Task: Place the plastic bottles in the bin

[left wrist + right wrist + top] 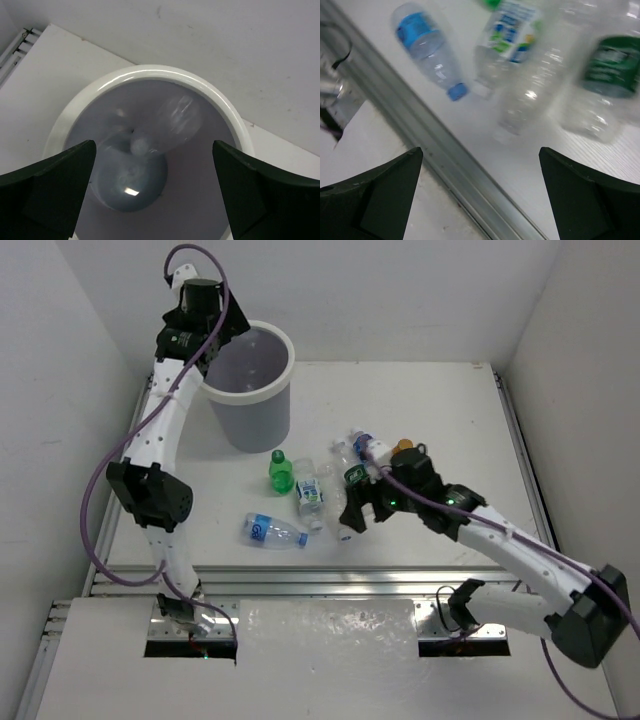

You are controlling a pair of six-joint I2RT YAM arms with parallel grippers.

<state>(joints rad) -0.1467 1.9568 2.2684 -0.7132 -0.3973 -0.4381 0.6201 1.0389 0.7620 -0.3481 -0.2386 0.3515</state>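
My left pincer (154,145) is spread wide, with nothing between its dark, matte fingers. It hangs over the mouth of the bin (150,72), a round, smooth plastic tub with a thick, glossy white rolled rim and grey-lavender walls that narrow towards a shiny floor. Inside it, below the gap in the fingers, is a blurred clear bottle (177,117). Its long axis runs from upper right to lower left of the wrist view, with the narrow end at lower left. From the top camera the bin sits at the upper left of the white table (440,400).

My right pincer (481,150) is also open and empty, above the bottles near the front aluminium rail (445,165). In its wrist view four crinkly, transparent bottles lie on their sides above the fingers:
- A blue-labelled bottle (427,47) is at upper left, its blue cap pointing lower right.
- A bottle with a blue, green and white label (507,32) lies beside it, white cap down and to the left.
- An unlabelled clear bottle (530,95) is nearest the gap, neck towards lower left.
- A dark-green-labelled bottle (610,70) is at the right edge.

A small green bottle (281,472) lies just below the bin, cap towards the top of the frame.
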